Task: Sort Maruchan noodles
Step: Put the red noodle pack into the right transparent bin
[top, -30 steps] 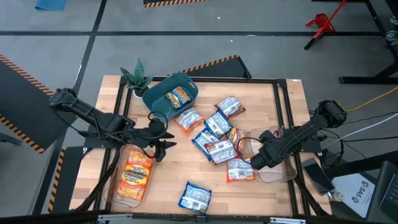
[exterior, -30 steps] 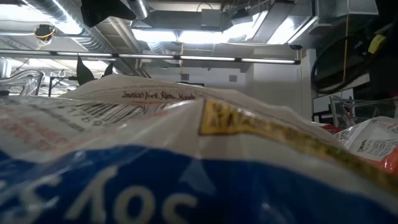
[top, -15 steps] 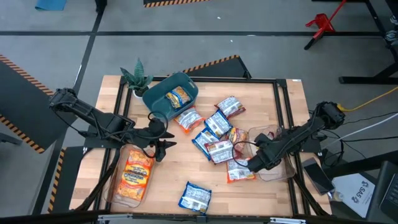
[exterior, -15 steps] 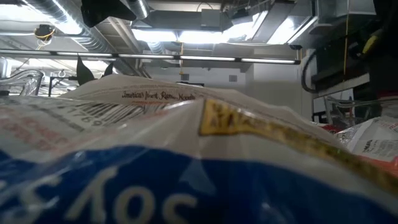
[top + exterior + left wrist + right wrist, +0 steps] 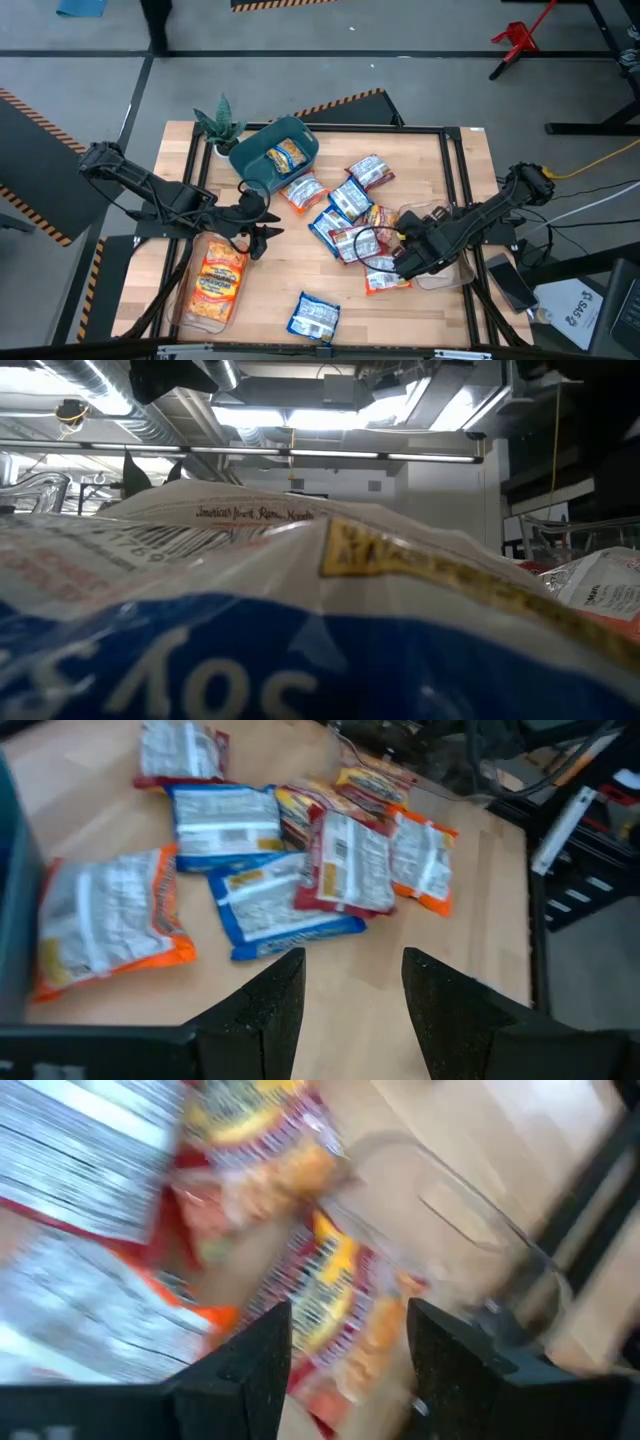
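Note:
Several Maruchan noodles packets (image 5: pixel 345 215) in blue, red and orange wrappers lie loose in a pile at the table's middle, also in the left wrist view (image 5: pixel 300 850). One blue packet (image 5: pixel 315 318) lies alone near the front edge and fills the low view (image 5: pixel 300 620). My right gripper (image 5: pixel 398 265) stands open at the pile's right side; a red-and-yellow packet (image 5: pixel 335 1295) shows between its fingers (image 5: pixel 240 1370), and I cannot tell whether they touch it. My left gripper (image 5: pixel 258 238) waits open left of the pile, with bare wood between its fingers (image 5: pixel 350 960).
A teal bin (image 5: pixel 262 165) with a blue-and-yellow packet stands at the back, beside a small green plant (image 5: pixel 220 122). One clear tray (image 5: pixel 190 310) with orange packets lies at the near left. Another clear tray (image 5: pixel 450 268) sits under my right arm, also in the right wrist view (image 5: pixel 470 1210).
My right gripper has moved toward the table's left edge and slightly nearer, from above the right clear tray to the right side of the packet pile. My left arm has kept still.

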Controlling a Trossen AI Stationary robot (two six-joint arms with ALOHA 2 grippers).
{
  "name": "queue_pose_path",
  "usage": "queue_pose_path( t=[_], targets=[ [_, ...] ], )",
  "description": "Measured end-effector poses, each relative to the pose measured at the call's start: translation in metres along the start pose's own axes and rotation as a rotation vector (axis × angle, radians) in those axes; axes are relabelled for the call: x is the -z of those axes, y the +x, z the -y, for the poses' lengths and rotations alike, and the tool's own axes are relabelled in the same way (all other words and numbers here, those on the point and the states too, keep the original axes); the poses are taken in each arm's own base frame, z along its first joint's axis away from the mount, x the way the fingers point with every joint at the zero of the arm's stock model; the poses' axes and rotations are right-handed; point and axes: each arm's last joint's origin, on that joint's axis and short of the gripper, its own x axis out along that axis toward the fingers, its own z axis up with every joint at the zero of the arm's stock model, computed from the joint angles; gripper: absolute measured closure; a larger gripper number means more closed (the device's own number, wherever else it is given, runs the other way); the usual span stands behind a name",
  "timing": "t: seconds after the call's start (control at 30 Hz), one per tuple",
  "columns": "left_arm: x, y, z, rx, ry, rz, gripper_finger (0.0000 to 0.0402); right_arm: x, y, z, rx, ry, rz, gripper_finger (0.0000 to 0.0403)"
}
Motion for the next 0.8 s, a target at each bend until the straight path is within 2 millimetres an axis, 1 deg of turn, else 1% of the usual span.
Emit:
queue_pose_path(
  t=[0.07,0.13,0.23,0.3,0.37,0.43,0.5,0.6,0.7,0.8],
  targets=[
    [0.001,0.006,0.003,0.027,0.008,-0.02,0.0239,-0.003,-0.002,-0.011,-0.111,-0.035,0.038,0.0225],
    [0.005,0.018,0.009,0.076,0.041,-0.043,0.0239,-0.01,-0.003,-0.024,-0.236,-0.075,0.09,0.0224],
    [0.013,0.045,0.022,0.189,0.096,-0.043,0.0239,-0.017,-0.008,-0.039,-0.368,-0.152,0.197,0.0221],
    [0.02,0.067,0.03,0.21,0.203,-0.028,0.0239,-0.02,-0.012,-0.046,-0.414,-0.252,0.29,0.0221],
    [0.031,0.09,0.033,0.203,0.329,-0.028,0.0239,-0.022,-0.016,-0.052,-0.447,-0.347,0.37,0.0221],
    [0.037,0.114,0.031,0.203,0.396,-0.022,0.0239,-0.022,-0.019,-0.055,-0.457,-0.424,0.427,0.0221],
    [0.041,0.138,0.023,0.199,0.421,-0.027,0.0239,-0.022,-0.019,-0.058,-0.45,-0.486,0.456,0.0221],
    [0.043,0.166,0.011,0.184,0.433,0.001,0.0239,-0.02,-0.01,-0.065,-0.406,-0.591,0.447,0.0221],
    [0.04,0.179,0.001,0.171,0.442,0.029,0.0239,-0.018,0.0,-0.073,-0.375,-0.65,0.417,0.0221],
    [0.037,0.181,-0.002,0.165,0.482,0.054,0.0239,-0.013,0.014,-0.084,-0.356,-0.691,0.364,0.0221]
  ],
)
